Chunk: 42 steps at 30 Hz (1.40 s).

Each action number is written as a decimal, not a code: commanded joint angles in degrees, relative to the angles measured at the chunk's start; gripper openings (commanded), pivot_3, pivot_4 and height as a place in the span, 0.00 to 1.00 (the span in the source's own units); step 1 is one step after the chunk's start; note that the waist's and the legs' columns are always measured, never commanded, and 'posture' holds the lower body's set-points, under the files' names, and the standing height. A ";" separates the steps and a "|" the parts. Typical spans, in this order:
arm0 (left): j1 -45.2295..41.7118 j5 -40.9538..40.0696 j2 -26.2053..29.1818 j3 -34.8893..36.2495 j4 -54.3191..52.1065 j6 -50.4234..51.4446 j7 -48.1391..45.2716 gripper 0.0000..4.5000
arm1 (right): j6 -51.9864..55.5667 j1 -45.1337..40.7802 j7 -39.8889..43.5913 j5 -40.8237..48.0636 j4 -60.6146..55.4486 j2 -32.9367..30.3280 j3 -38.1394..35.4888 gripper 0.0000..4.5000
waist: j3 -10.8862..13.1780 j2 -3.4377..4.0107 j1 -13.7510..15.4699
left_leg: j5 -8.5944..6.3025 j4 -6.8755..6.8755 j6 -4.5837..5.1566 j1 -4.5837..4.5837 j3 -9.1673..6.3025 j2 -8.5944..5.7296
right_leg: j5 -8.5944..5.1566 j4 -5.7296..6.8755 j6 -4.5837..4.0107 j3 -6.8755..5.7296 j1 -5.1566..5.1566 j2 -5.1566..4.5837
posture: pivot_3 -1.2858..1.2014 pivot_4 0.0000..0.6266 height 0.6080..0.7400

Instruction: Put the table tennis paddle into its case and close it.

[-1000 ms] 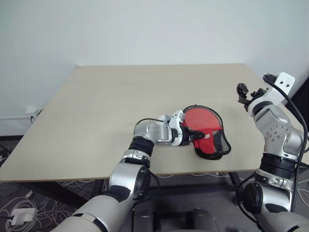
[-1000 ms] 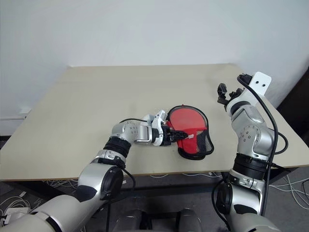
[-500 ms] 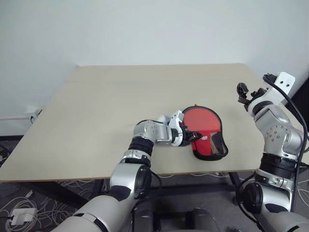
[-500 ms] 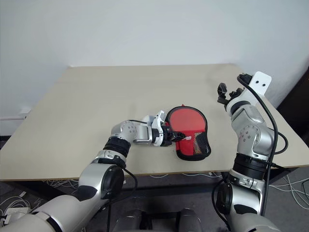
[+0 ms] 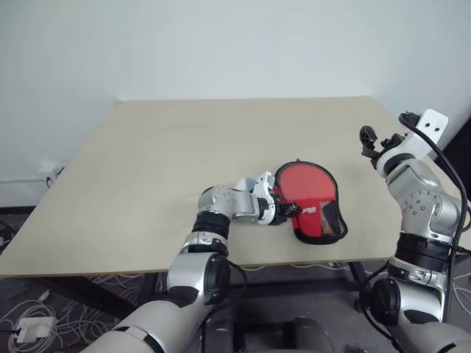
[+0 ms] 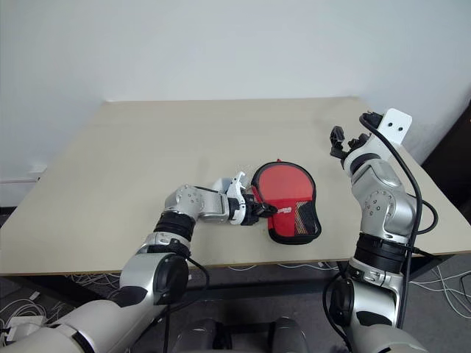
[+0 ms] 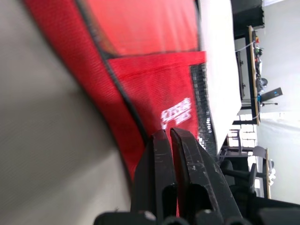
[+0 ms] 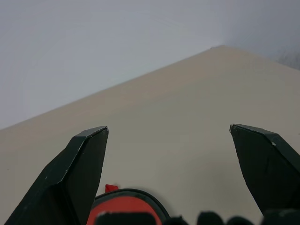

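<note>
My left gripper (image 6: 259, 212) is pinched shut at the case (image 6: 288, 202) edge, paddle (image 5: 309, 182) inside, near the table (image 5: 184, 154) front. My right gripper (image 8: 171, 159) hovers open beyond the case. Pulling could drag it off.

I see the case (image 5: 313, 209) lying on the surface (image 5: 169, 169) near its front edge, my left claw (image 5: 288, 212) at its left side, my right claw (image 5: 370, 140) raised well apart on the right.
</note>
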 commanded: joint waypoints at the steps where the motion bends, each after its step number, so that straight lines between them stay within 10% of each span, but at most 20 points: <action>1: 0.57 -0.98 -0.70 1.12 -0.91 0.04 1.81 0.00 | -1.71 -0.86 -0.17 0.16 -0.68 -0.65 -0.11 1.00 | 0.00 0.00 0.00 | -0.04 0.00 -0.07 0.00 0.00 0.00 | 0.00 0.00 0.00 0.00 0.00 0.00 | 0.52 0.00 0.88; 15: -2.05 1.33 -2.57 -2.12 6.81 -8.97 0.92 0.00 | -1.78 -0.26 -0.98 -0.14 -0.98 -0.70 0.15 1.00 | -0.02 0.01 0.03 | -0.06 0.03 -0.05 0.03 -0.02 -0.01 | 0.00 0.00 0.00 -0.03 0.06 0.00 | 0.52 0.00 0.88; 26: -4.67 -4.24 -1.58 3.11 9.58 -4.54 5.65 0.74 | -1.51 0.67 -1.22 0.06 -2.03 -1.12 0.36 1.00 | -0.02 0.01 -0.01 | -0.18 0.04 0.15 0.02 -0.04 0.00 | 0.00 0.00 -0.01 -0.03 0.05 0.00 | 0.52 0.00 0.88; 42: -6.67 -1.56 -2.55 2.26 14.95 -7.58 14.06 0.62 | -1.44 1.22 -1.33 -0.93 -2.71 -1.40 1.85 1.00 | -0.08 -0.06 -0.01 | -0.28 0.01 0.25 0.45 -0.09 0.00 | -0.01 -0.06 -0.01 -0.08 0.48 0.00 | 0.52 0.00 0.88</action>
